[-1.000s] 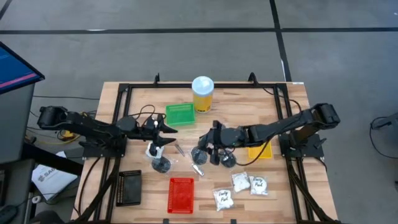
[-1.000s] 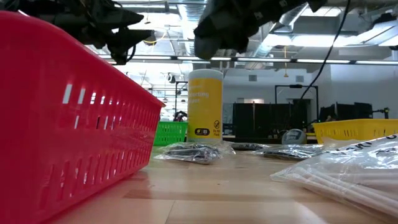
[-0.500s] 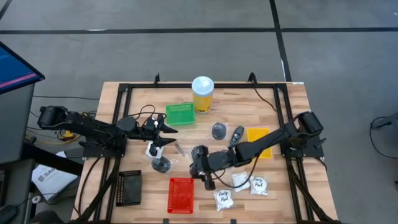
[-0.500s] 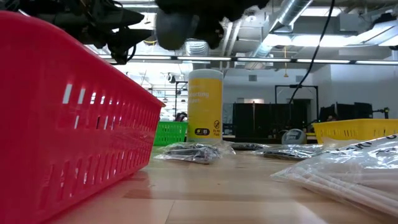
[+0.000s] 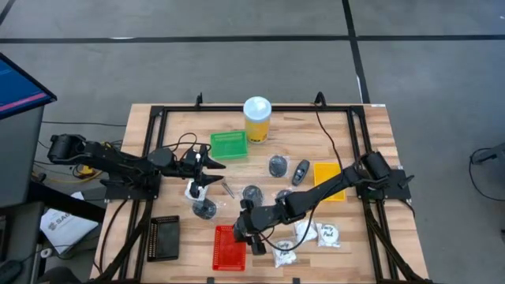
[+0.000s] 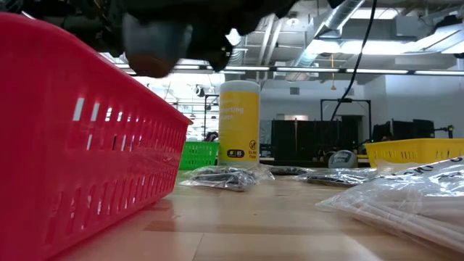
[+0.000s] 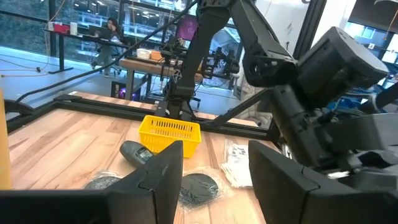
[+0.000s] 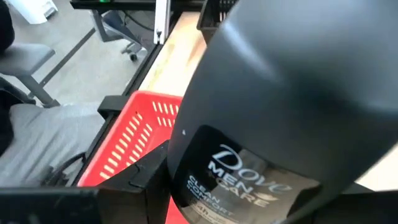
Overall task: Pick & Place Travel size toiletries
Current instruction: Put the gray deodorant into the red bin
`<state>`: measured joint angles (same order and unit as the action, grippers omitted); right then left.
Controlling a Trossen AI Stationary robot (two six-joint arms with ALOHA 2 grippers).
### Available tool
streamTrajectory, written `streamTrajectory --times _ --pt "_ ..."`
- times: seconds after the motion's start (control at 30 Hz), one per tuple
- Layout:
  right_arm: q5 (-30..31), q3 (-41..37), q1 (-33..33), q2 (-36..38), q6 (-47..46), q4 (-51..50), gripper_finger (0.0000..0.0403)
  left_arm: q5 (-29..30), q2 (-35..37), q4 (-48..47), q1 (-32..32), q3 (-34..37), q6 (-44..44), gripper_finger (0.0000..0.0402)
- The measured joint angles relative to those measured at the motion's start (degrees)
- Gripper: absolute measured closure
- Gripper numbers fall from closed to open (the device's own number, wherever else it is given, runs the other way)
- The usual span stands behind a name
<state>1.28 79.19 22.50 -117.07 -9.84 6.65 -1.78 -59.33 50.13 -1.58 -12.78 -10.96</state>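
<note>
My right gripper (image 5: 251,229) is shut on a dark grey Dove deodorant container (image 8: 280,93), which it holds in the air over the far end of the red tray (image 5: 230,246). The low view shows the container (image 6: 156,51) high above the tray wall. My left gripper (image 5: 207,170) hovers open near the green tray (image 5: 229,144), touching nothing. Dark pucks (image 5: 278,166) (image 5: 252,193), a dark bottle (image 5: 301,171) and white sachets (image 5: 304,230) (image 5: 282,252) lie flat on the table. My right gripper pinches the deodorant container between its two fingers (image 8: 140,180), one on each side of its rounded body beside the label (image 8: 230,180). The container is lifted clear above the red tray (image 8: 134,134). The container's own bulk hides the exact contact places.
A tall yellow jar (image 5: 257,118) stands at the far side. A yellow tray (image 5: 330,180) sits under the right arm and a black tray (image 5: 164,237) at the near left. Another puck (image 5: 205,209) and a thin tube (image 5: 227,189) lie below the left gripper.
My right gripper has carried the dark container from the middle of the table toward the near-left, ending above the red tray's far end. As the arm moved away, the puck and bottle beside the yellow tray came into view. The left arm kept still.
</note>
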Motion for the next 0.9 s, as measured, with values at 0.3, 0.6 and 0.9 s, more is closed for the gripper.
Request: streamTrajectory --times 0.3,0.6,0.9 --pt "-3.3 3.6 0.0 -4.8 -0.3 -0.5 0.0203 0.0 0.0 -0.2 0.0 0.0 0.0 0.023" --pt "-4.5 4.1 -0.3 -5.1 1.2 -0.8 0.0203 0.0 0.0 -0.3 0.0 0.0 0.0 0.023" --pt "-4.5 4.1 -1.1 -5.1 1.2 -1.8 0.0203 0.0 0.0 -0.4 0.0 0.0 0.0 0.023"
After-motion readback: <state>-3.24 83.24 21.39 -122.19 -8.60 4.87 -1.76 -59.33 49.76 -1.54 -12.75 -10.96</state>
